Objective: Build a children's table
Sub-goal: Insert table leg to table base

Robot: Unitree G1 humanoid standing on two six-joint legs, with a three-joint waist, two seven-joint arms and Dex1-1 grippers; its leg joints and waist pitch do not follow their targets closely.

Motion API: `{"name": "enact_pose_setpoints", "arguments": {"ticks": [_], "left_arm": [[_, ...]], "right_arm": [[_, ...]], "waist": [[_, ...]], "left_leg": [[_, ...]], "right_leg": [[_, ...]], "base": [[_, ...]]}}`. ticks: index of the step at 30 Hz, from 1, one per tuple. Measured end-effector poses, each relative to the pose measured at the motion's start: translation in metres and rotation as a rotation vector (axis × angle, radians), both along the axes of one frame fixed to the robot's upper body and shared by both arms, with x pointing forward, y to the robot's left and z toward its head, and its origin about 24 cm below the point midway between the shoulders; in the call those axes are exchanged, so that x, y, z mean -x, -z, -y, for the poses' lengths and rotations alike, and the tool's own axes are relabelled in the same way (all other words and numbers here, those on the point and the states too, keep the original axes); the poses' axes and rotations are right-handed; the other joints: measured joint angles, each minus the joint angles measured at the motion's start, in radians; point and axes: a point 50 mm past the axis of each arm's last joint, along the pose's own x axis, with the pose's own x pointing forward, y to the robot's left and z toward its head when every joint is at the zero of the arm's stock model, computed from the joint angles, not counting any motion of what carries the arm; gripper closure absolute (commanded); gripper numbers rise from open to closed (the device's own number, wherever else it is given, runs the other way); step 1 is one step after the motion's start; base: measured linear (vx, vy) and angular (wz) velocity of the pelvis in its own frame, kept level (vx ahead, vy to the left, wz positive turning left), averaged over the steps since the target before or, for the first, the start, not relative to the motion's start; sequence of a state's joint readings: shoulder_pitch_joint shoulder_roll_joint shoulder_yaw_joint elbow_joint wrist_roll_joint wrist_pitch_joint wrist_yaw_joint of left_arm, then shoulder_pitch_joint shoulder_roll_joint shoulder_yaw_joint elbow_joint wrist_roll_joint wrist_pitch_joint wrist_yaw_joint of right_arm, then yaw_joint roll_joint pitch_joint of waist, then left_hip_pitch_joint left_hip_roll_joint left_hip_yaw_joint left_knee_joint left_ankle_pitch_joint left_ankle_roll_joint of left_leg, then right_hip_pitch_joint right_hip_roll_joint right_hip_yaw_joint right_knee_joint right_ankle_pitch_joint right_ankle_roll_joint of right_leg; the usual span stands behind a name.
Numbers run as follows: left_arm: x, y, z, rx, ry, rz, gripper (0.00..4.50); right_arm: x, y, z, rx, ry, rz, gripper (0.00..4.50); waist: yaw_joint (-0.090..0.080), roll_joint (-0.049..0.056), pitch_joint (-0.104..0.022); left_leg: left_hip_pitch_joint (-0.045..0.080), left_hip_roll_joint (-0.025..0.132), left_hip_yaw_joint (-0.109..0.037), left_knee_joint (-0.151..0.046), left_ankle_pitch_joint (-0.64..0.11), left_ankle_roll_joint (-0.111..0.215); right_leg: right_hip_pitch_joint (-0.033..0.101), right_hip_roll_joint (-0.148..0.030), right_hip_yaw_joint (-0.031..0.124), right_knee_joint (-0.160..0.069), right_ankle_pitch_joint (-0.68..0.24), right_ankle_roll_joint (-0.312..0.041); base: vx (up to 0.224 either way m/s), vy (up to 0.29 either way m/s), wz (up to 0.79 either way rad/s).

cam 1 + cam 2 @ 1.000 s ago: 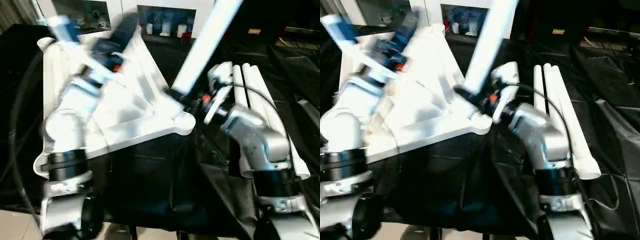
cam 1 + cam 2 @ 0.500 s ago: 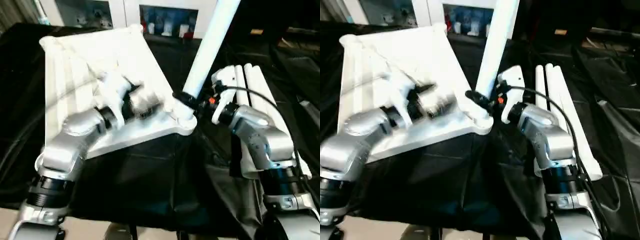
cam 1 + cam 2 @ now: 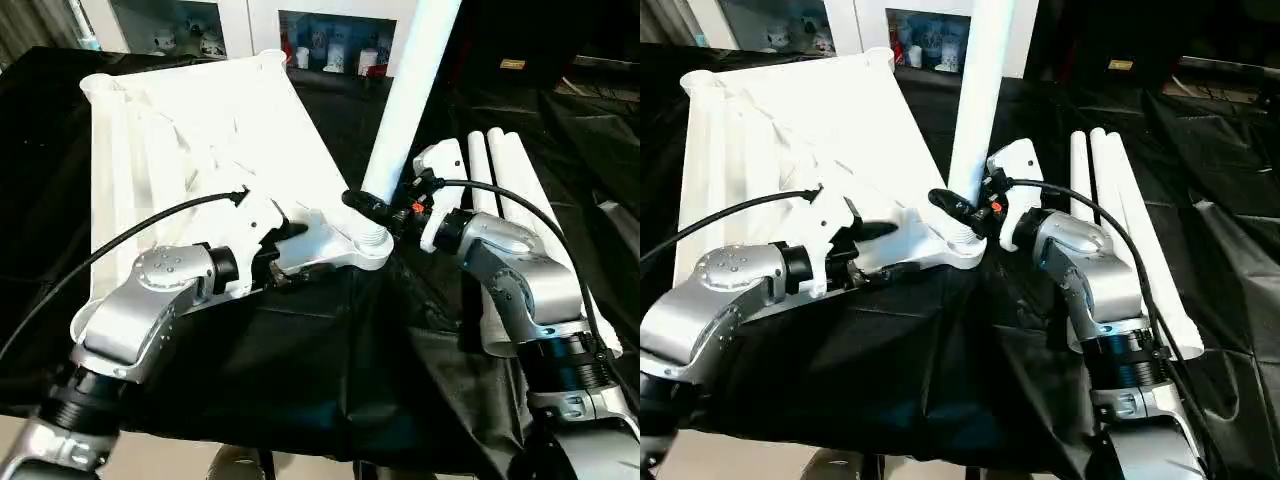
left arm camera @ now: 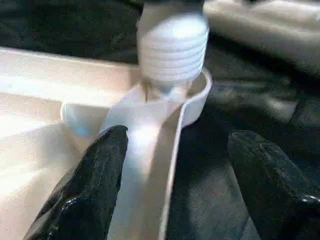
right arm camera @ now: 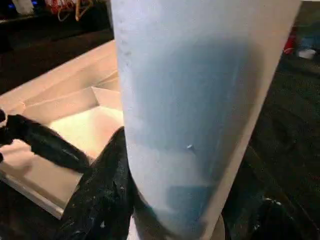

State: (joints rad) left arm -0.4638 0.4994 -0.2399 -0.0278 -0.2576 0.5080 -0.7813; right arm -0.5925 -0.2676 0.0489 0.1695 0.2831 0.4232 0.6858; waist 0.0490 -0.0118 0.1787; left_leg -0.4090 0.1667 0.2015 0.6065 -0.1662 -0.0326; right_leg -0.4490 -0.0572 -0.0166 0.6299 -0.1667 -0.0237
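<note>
Left eye view: leg (image 3: pixel 405 95) seating in tabletop (image 3: pixel 200 120) corner socket (image 3: pixel 372 238).
My right end effector (image 3: pixel 368 205) grips the leg above the socket; my left end effector (image 3: pixel 290 255), wide open, straddles the tabletop edge beside it. Keep the leg vertical while threading.

The left gripper (image 3: pixel 292 255) has swung down from above the far side of the tabletop (image 3: pixel 180 130) to its near edge, fingers now spread astride the rim just beside the near right corner socket. The leg (image 3: pixel 408 95) has tipped closer to upright in that socket.
</note>
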Motion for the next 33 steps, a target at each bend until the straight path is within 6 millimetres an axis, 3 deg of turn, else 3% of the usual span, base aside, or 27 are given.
{"name": "enact_pose_setpoints", "arguments": {"ticks": [5,6,14,17,25,33], "left_arm": [[-0.004,0.004,-0.004,-0.063,-0.008,-0.011,1.33],[-0.003,0.005,-0.005,-0.071,-0.008,-0.019,1.65],[-0.002,0.007,-0.003,-0.096,0.027,-0.052,2.14],[-0.003,0.008,-0.003,-0.115,0.034,-0.054,2.63],[-0.007,0.012,-0.006,-0.187,0.038,-0.057,3.37],[-0.009,0.010,-0.004,-0.223,0.078,-0.061,3.91]], "right_arm": [[0.000,0.001,0.000,0.001,0.000,-0.002,2.63],[0.000,0.001,0.000,0.000,0.000,-0.004,2.63],[0.001,0.003,-0.001,0.002,-0.004,-0.009,2.63],[0.001,0.004,-0.003,0.004,-0.010,-0.010,2.63],[0.002,0.004,-0.006,0.006,-0.023,-0.012,2.63],[0.002,0.004,-0.006,0.006,-0.024,-0.012,2.63]], "waist": [[-0.003,0.000,0.000],[-0.004,0.000,0.000],[-0.004,0.000,0.000],[-0.004,0.000,0.000],[-0.004,0.000,0.000],[-0.002,0.001,0.000]], "left_leg": [[0.000,0.000,0.000,-0.001,0.000,0.000],[0.000,0.000,0.000,-0.001,0.000,0.000],[0.000,0.000,0.000,-0.001,0.000,0.000],[0.000,0.000,0.000,-0.001,0.000,-0.001],[0.000,0.000,0.000,-0.001,0.000,-0.001],[0.001,0.000,0.000,-0.001,0.000,-0.001]], "right_leg": [[0.000,0.000,0.000,0.000,0.000,0.000],[0.000,0.000,0.000,0.000,0.000,0.000],[0.000,0.000,0.000,0.000,0.000,0.000],[0.000,0.000,0.000,0.000,0.000,0.000],[0.000,0.000,0.000,0.000,0.000,0.000],[0.000,0.000,0.000,0.000,0.000,0.000]], "base": [[0.000,0.000,0.00],[0.000,0.000,0.00],[0.000,0.000,0.00],[0.000,0.000,0.00],[0.000,0.000,0.00],[0.000,0.000,0.00]]}}
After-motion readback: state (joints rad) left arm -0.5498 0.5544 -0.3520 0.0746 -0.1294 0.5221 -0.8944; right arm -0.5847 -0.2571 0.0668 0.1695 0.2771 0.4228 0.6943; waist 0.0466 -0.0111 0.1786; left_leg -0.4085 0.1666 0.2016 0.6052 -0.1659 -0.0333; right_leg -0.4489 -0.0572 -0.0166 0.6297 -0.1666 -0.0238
